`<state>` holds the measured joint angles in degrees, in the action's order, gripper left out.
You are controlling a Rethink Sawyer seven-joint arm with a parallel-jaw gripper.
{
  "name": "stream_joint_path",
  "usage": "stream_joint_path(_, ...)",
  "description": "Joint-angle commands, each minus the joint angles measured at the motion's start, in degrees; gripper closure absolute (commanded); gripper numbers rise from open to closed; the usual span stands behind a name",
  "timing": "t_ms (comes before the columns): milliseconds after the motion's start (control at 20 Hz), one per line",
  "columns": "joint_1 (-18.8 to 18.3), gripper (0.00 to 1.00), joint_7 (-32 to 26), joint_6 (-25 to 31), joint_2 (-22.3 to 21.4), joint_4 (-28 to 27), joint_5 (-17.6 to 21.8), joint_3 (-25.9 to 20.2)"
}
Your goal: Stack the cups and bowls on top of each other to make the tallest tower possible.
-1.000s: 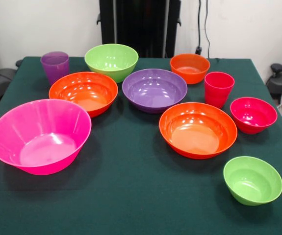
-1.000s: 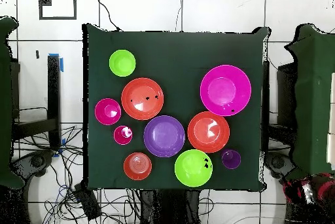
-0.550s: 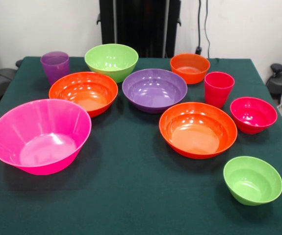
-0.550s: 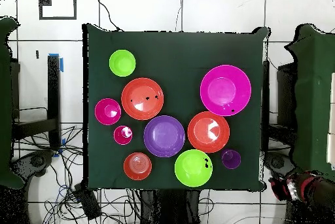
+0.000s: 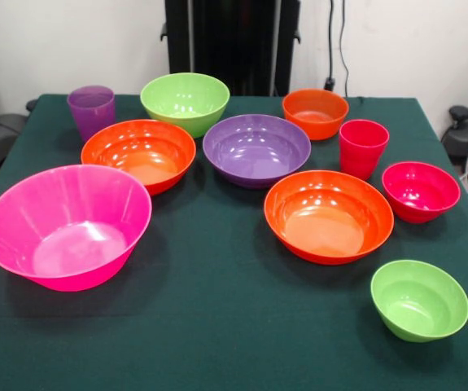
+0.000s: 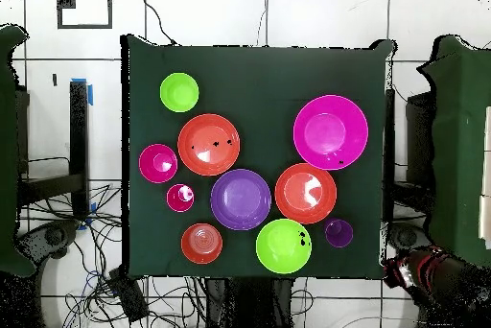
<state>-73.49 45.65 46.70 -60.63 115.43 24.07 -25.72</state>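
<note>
Nothing stacked on my end: all bowls, from the hot pink bowl [image 5: 67,226] to the small lime bowl [image 5: 419,299], and both cups [image 5: 92,110] sit separately on the table [image 5: 217,326]. No tower started. Gripper's out of the front view but shows at the lower right in the overhead view, though I can't tell its finger state.

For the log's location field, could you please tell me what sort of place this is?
Probably a robotics lab or test room: a table under green cloth set with bright plastic bowls, loose cables on the tiled floor, and a black pedestal behind the table.
</note>
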Motion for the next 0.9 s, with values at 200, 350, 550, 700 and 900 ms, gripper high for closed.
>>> stream_joint_path(200,2.3,0.00,1.0,-7.0,10.0,2.9,7.9,-0.8)
stream_joint_path(350,2.0,0.00,1.1,-7.0,9.8,3.2,7.5,-1.1)
stream_joint_path(550,4.1,0.00,4.5,-8.3,7.6,5.5,7.3,0.0)
stream_joint_path(700,5.4,0.00,6.8,-9.4,5.5,8.0,6.4,0.5)
stream_joint_path(900,8.4,0.00,10.9,-12.4,4.3,10.4,6.7,2.3)
